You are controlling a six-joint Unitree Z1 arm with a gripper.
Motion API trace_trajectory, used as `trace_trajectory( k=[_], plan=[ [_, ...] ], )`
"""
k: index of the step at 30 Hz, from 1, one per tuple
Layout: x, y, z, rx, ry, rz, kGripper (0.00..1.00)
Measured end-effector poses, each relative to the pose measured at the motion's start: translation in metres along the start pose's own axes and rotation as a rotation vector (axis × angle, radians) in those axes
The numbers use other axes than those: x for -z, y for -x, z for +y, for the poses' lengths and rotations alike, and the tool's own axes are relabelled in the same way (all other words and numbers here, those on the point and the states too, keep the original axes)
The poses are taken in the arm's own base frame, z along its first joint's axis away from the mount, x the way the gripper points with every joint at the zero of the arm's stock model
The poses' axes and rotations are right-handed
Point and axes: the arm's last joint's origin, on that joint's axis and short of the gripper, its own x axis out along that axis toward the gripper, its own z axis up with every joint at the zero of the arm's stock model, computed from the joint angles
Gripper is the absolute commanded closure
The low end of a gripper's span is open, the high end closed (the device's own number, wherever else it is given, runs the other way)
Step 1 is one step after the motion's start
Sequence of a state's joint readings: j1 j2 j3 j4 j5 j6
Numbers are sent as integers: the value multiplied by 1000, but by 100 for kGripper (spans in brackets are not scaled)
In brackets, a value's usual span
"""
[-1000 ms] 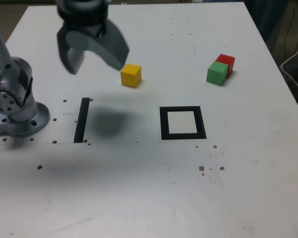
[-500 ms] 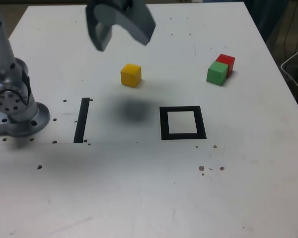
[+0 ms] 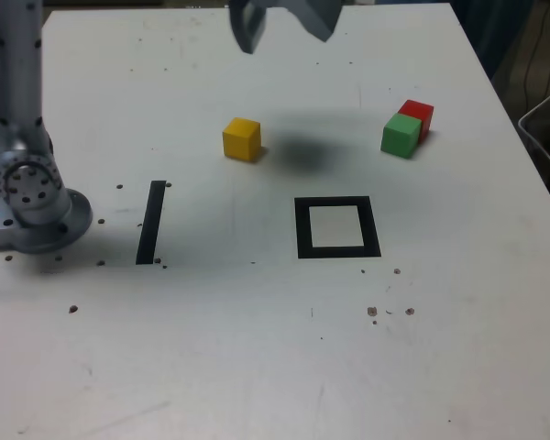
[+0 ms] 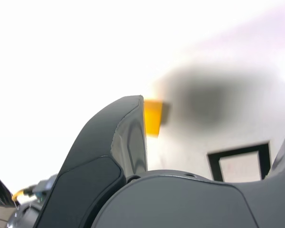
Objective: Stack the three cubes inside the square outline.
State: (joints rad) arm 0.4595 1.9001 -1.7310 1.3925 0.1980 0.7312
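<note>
Three cubes below open gripper

A yellow cube is sitting on the white table, left of a green cube that is touching a red cube just behind it. Nearer, the square outline is showing a black frame around a white centre, and a straight black tape strip is lying to its left. The grey gripper is casting a dark shadow, and the arm's base is gleaming silver-grey. Small brown specks are dotting the near tabletop.
</note>
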Motion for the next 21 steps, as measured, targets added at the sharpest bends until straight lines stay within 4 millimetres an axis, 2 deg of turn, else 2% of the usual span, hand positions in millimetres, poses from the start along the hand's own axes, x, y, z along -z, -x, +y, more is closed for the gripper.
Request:
trace_trajectory(
  k=[5,15,21],
  plan=[
    [-8,7,17,-31,-2,-26,0],
    [-41,-6,46,-32,-25,-13,0],
    [-54,-17,52,-22,-39,-2,0]
  ],
)
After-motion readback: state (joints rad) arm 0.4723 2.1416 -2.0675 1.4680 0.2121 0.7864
